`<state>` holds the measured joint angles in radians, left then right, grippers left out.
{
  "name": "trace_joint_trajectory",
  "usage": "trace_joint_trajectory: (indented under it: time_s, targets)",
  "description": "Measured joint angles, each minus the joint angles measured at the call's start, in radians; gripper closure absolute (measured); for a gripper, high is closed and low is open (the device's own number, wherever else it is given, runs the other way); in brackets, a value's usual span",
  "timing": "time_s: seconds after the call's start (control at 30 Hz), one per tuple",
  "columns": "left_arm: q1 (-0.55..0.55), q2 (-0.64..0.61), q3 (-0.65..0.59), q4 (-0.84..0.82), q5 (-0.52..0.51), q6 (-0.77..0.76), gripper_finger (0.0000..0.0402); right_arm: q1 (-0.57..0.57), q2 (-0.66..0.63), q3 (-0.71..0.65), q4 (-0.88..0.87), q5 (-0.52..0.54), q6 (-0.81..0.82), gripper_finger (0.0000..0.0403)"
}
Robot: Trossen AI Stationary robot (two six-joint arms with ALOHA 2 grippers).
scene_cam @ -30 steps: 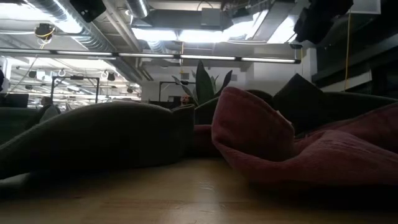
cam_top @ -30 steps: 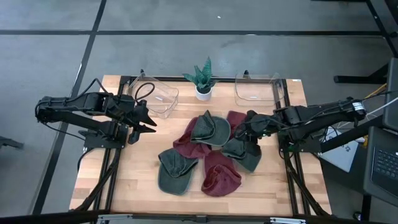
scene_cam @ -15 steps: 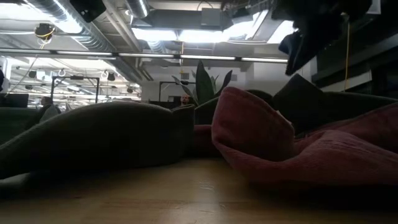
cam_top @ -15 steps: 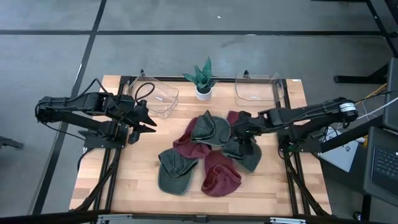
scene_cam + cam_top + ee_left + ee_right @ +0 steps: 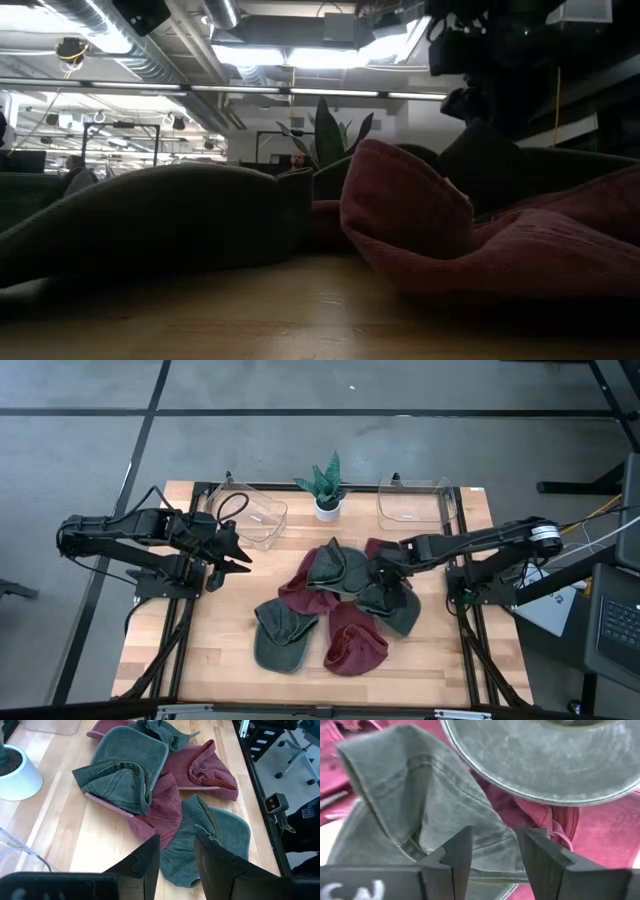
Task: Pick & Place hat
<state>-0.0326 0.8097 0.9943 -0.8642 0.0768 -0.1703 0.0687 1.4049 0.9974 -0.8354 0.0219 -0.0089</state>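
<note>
Taking the heap of hats (image 5: 335,605) on the desk (image 5: 200,650) as landmark: nearest the camera lie a green cap (image 5: 280,635) and a red cap (image 5: 355,640). At the heap's right side the right claw (image 5: 383,573) hovers low, fingers parted and empty, straddling a green hat (image 5: 420,810), probably lining up a grasp. Well left of the heap, the left claw (image 5: 240,556) waits, parted, empty.

Six caps lie in a heap on the table (image 5: 215,630) — three green caps (image 5: 283,635) and three red caps (image 5: 355,640), as far as the overlap lets them be counted. Two clear bins (image 5: 250,512) stand at the back edge, with one potted plant (image 5: 327,487) between them. Two arms are in view — one at each side.
</note>
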Motion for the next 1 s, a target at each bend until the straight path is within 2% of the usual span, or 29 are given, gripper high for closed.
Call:
trace_joint_trajectory:
  time_s: [0.23,0.4,0.63,0.77,0.93,1.0]
  targets:
    - [0.0,0.0,-0.023,0.045,-0.102,0.0,0.0286,-0.018,0.044,0.0,0.006,0.0,-0.025,0.0242]
    - [0.0,0.0,-0.063,0.068,-0.098,0.001,0.0286,-0.02,0.052,0.0,0.008,-0.054,-0.043,0.0242]
    - [0.0,0.0,-0.081,0.084,-0.105,0.0,0.0286,-0.02,0.052,0.0,0.008,-0.06,-0.045,0.025]
    - [0.0,0.0,-0.081,0.084,-0.105,0.0,0.0286,-0.02,0.052,0.0,0.006,-0.06,-0.045,0.0291]
    - [0.0,0.0,-0.081,0.084,-0.106,0.0,0.0286,-0.02,0.052,0.0,-0.006,-0.06,-0.045,0.038]
    - [0.0,0.0,-0.081,0.084,-0.106,0.0,0.0286,-0.02,0.052,0.0,-0.011,-0.061,-0.043,0.0392]
